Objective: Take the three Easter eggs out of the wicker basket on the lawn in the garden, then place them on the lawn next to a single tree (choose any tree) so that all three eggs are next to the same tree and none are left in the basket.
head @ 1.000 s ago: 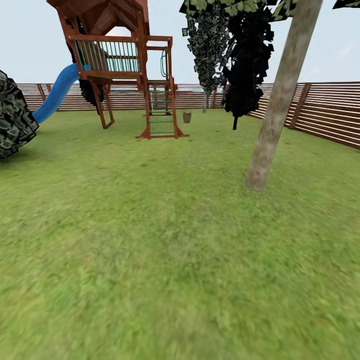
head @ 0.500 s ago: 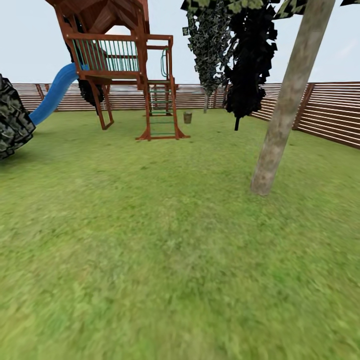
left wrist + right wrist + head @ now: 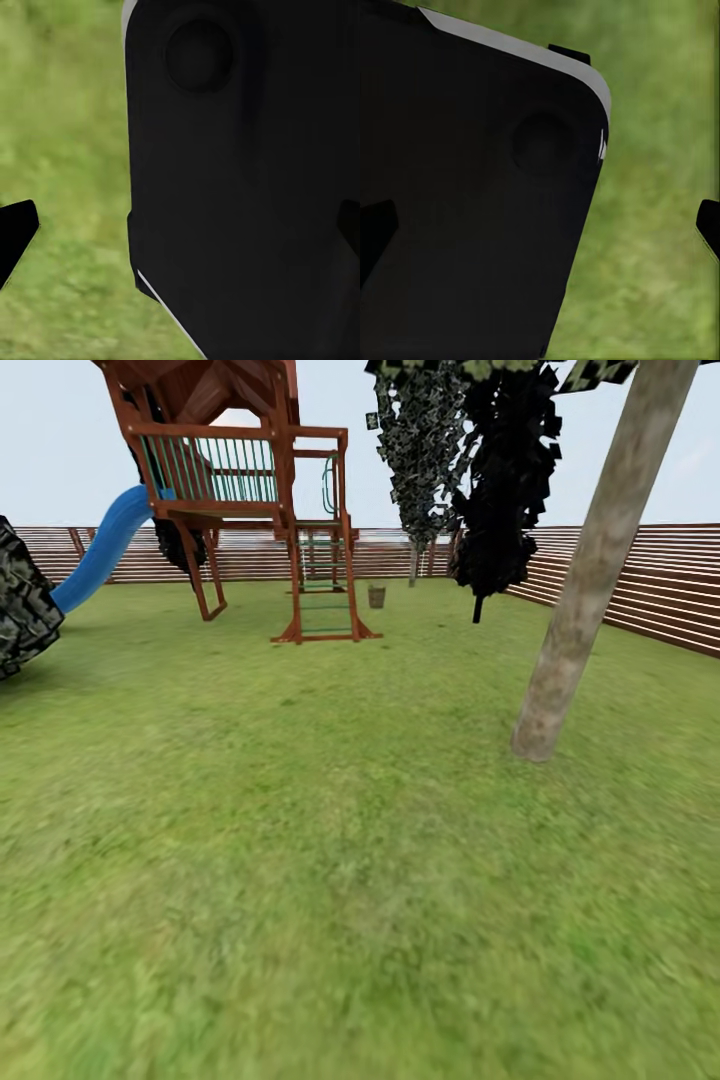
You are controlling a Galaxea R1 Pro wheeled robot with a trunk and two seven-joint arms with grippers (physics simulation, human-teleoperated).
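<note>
From the left wrist camera, a large matt black body panel (image 3: 247, 180) with rounded corners shows, carrying a shallow round recess (image 3: 198, 54) near one end and a thin pale grey edge line along its rim. Dark, pointed black fingertips (image 3: 15, 232) of the left pincer (image 3: 180, 232) stand at either side of that picture. From the right wrist camera, a similar smooth black rounded housing (image 3: 465, 210) shows with a light grey bevelled edge (image 3: 510, 43), a faint circular dimple (image 3: 544, 142) and a small black tab (image 3: 570, 54) behind its corner, while black fingertips (image 3: 375, 232) of the right pincer (image 3: 540, 232) show at both sides.
</note>
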